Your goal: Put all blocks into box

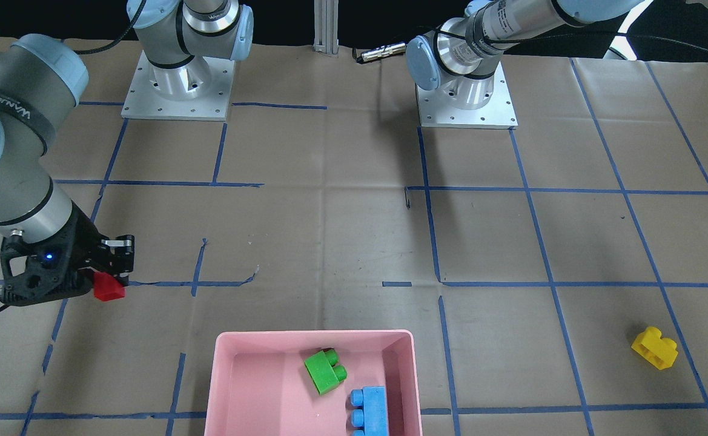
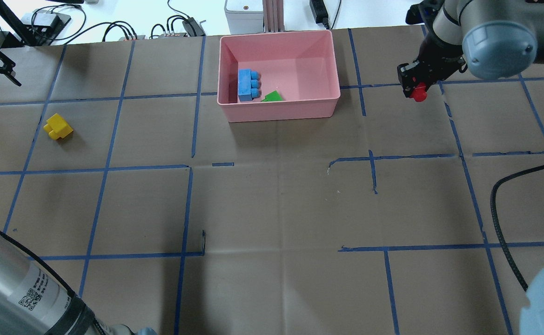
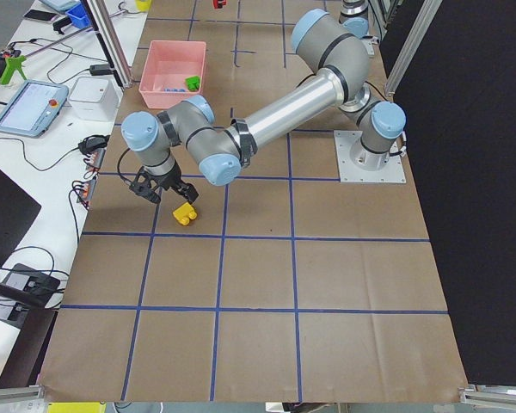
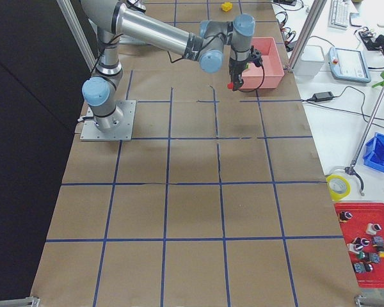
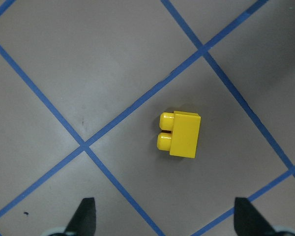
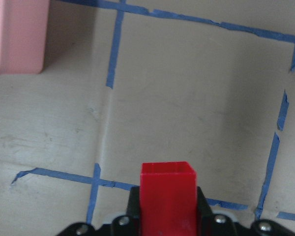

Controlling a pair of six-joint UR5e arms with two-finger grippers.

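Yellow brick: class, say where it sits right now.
In the overhead view the yellow brick lies on the table at the far left, well outside the pink tray; the open left gripper hovers close by.

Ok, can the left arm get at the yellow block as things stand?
Probably yes. The left gripper hangs open high up and off to the side of the yellow block, which lies alone on the bare table, with nothing beside it or covering it.
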